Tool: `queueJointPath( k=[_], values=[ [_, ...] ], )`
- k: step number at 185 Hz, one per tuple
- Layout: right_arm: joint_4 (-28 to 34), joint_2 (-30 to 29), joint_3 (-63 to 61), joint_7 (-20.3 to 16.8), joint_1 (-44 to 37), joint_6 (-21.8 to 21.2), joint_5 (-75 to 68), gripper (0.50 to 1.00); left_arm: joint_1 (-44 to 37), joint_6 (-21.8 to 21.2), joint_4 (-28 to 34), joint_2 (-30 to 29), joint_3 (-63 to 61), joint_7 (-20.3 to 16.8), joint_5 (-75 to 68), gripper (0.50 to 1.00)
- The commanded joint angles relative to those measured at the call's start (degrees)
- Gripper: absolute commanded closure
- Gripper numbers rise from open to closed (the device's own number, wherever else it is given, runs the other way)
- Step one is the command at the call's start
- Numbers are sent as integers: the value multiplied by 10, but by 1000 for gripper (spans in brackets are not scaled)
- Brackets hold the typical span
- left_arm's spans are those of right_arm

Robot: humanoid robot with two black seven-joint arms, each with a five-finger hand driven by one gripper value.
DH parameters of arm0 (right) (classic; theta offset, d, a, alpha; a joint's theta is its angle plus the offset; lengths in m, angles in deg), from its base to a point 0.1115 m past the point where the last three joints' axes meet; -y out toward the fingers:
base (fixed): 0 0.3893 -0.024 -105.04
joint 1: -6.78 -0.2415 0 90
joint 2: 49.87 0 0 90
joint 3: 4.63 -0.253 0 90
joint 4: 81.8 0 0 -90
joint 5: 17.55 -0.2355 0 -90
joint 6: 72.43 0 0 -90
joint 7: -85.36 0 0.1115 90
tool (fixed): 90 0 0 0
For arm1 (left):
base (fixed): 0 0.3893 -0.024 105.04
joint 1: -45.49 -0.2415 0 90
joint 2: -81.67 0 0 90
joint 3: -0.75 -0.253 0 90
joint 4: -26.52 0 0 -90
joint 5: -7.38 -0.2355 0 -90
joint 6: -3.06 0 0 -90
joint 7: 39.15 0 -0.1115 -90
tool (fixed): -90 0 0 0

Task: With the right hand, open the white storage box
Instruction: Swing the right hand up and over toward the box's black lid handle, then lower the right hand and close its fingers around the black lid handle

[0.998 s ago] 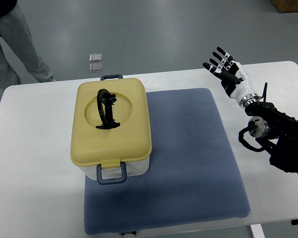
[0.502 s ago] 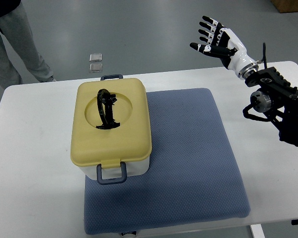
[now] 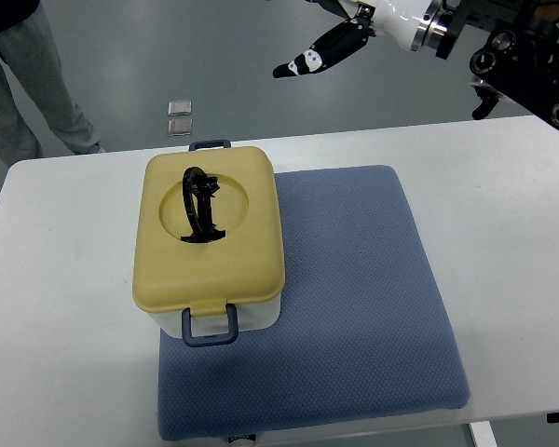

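From the top view, the only view, the white storage box stands on the left part of a blue mat that covers the middle of the desk, its far end reaching past the mat's far edge towards the desk's far edge and its near end well short of the desk's near edge. Its lid is pale yellow and rigid-looking, closed flat over a white base that shows only as a strip along the near and right sides. A black carry handle stands up from a round recess in the lid. Grey-blue latches sit at both short ends, the near latch and the far latch; both appear folded against the box, so it is probably clipped shut. It looks like hard, smooth plastic, likely light and liable to slide or lift whole if the lid is pulled before the clips are freed, though the mat should give some grip. The likeliest places to take hold are the latch loops first, then the lid's rim or the black handle. The right hand is up at the top edge of the picture, beyond the desk's far edge and well apart from the box, holding nothing; its visible dark fingers are extended, but the rest is cut off. A person's legs stand past the desk's far left corner.
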Motion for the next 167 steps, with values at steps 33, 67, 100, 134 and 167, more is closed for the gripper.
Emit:
queueJointPath(
  k=[33, 67, 100, 134, 167],
  values=[
    [39, -33, 87, 19, -84, -13, 134, 579, 0, 0, 0, 0, 0, 0, 0, 500],
    [39, -78, 147, 21, -118, -13, 195, 581, 0, 0, 0, 0, 0, 1, 0, 500],
    [39, -113, 197, 21, -153, -13, 222, 583, 0, 0, 0, 0, 1, 0, 0, 500],
    [37, -146, 238, 20, -176, -13, 240, 595, 0, 0, 0, 0, 0, 0, 0, 500],
    [28, -154, 254, 18, -181, -11, 267, 621, 0, 0, 0, 0, 0, 1, 0, 500]
  ],
)
